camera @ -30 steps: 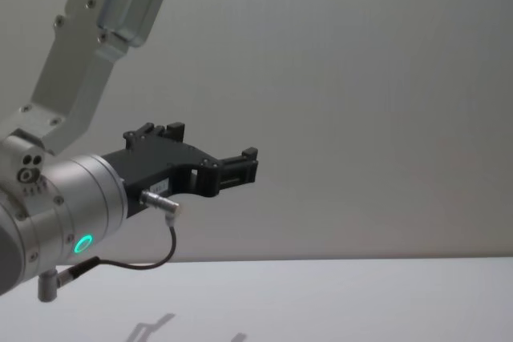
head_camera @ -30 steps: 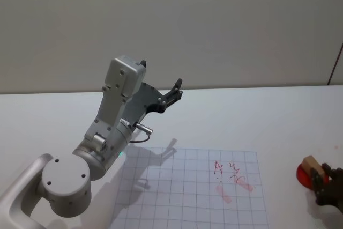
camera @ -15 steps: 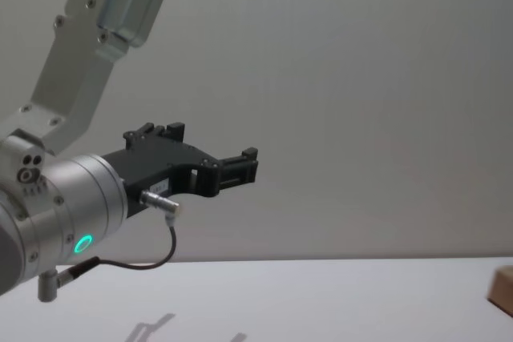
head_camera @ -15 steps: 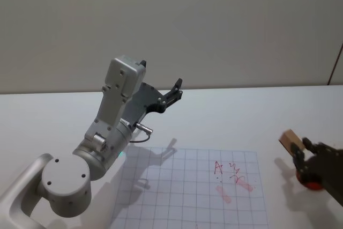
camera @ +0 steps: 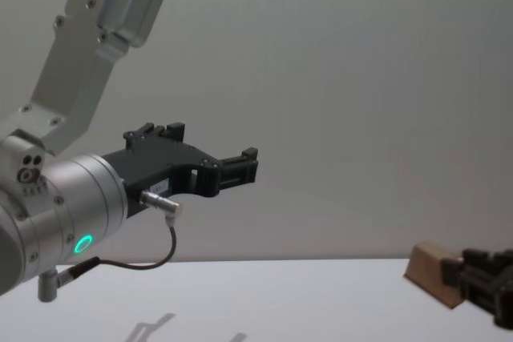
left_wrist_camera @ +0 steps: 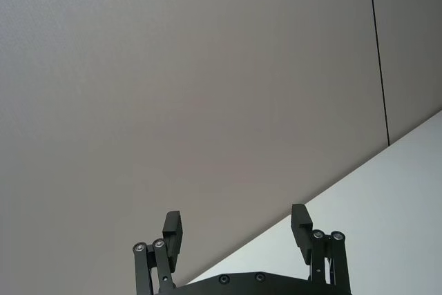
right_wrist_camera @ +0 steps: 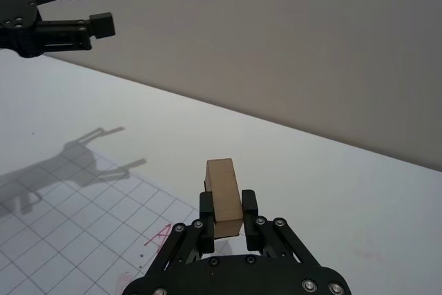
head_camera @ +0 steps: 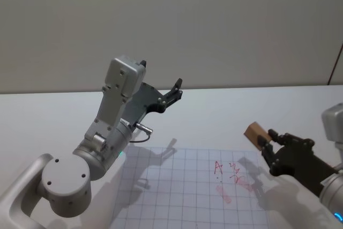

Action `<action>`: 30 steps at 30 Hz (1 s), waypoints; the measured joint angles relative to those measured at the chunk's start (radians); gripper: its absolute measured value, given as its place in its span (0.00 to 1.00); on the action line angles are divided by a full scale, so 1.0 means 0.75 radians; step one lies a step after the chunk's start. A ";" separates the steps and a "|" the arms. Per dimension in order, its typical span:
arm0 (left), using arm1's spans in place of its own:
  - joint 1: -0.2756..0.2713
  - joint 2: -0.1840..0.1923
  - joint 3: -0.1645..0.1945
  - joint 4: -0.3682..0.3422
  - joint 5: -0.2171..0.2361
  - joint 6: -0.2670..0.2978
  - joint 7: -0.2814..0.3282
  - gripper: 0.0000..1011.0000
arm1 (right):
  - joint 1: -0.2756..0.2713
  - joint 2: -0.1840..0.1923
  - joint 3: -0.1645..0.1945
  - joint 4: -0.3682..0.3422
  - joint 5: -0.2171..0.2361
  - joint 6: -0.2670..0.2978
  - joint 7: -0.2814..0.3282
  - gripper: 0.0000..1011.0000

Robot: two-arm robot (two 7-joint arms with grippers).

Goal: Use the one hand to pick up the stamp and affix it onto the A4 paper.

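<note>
The left arm (head_camera: 110, 132) stands raised over the left side of the white table (head_camera: 225, 111). Its left gripper (head_camera: 177, 89) (camera: 247, 167) is high in the air and points away from the robot toward the wall. Its two black fingers (left_wrist_camera: 173, 224) are spread wide apart with nothing between them; from the right wrist view it shows far off in a corner (right_wrist_camera: 90, 6).

In the middle lies the A4 paper (head_camera: 177, 191) (right_wrist_camera: 62, 240), a gridded sheet flat on the table. Red handwriting and pale pink smudges (head_camera: 230, 175) sit near its far right part.

To the right, the stamp (head_camera: 255, 132) (right_wrist_camera: 223, 198) (camera: 433, 271), a light wooden block, hangs in the air just off the sheet's far right corner. It casts a shadow onto the paper. The right gripper (head_camera: 266, 144) (right_wrist_camera: 228, 206) (camera: 469, 274) reaches in from the right with its fingers closed on the block's sides. Most of the block sticks out past the fingertips.
</note>
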 joint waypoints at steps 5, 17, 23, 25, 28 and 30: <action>0.000 0.000 0.000 0.000 0.000 0.000 0.000 0.99 | 0.031 -0.016 -0.020 0.030 -0.027 0.056 0.061 0.22; 0.000 0.000 0.000 0.000 0.000 0.000 0.000 0.99 | 0.098 -0.050 -0.072 0.129 -0.161 0.206 0.159 0.22; 0.000 0.000 0.000 0.000 0.000 0.000 0.000 0.99 | 0.128 -0.072 -0.094 0.182 -0.219 0.253 0.189 0.22; 0.000 0.000 0.000 0.000 0.000 0.000 0.000 0.99 | 0.140 -0.081 -0.101 0.196 -0.234 0.262 0.196 0.22; 0.000 0.000 0.000 0.000 0.000 0.000 0.000 0.99 | 0.149 -0.088 -0.107 0.207 -0.244 0.269 0.200 0.22; 0.000 0.000 0.000 0.000 0.000 0.000 0.000 0.99 | 0.153 -0.095 -0.113 0.221 -0.253 0.277 0.203 0.22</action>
